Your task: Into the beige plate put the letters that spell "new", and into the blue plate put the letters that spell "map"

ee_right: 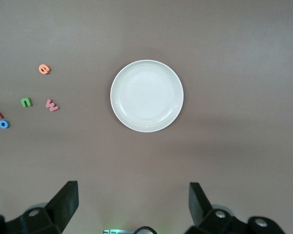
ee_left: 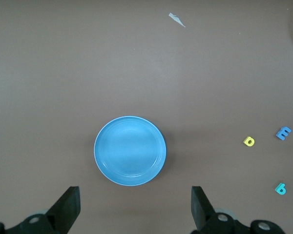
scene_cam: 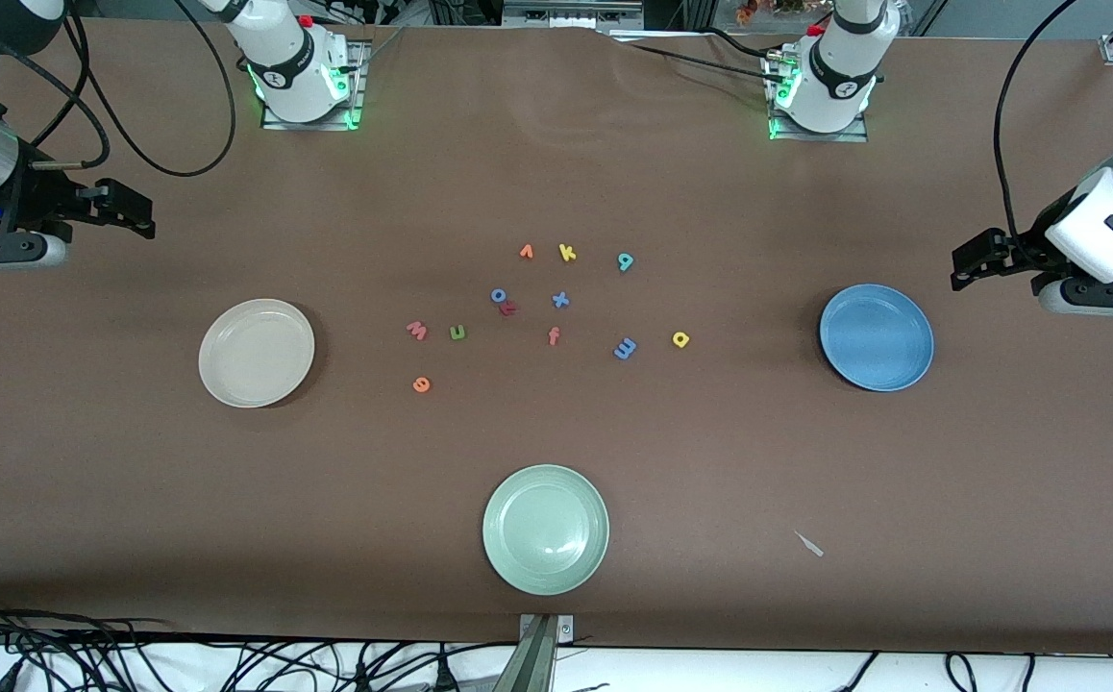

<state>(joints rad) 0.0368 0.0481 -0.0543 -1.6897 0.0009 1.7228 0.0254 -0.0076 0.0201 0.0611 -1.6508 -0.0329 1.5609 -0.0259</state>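
Beige plate mid-left of frame, blue plate mid-right, both bare, pale green plate lower centre, foam letters n, e, w, m among k, f, x mid-bench, white scrap lower right, left gripper spread at right edge, right gripper spread at left edge, both waiting.

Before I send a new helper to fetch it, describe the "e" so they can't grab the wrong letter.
Start at the beige plate toward the right arm's end of the table, then look to the cluster of letters mid-table beside it. The "e" is the cluster's letter nearest the front camera, just nearer than the pink "w" and green "n". It is orange and round, unlike the pink "f", which is thin and hooked.
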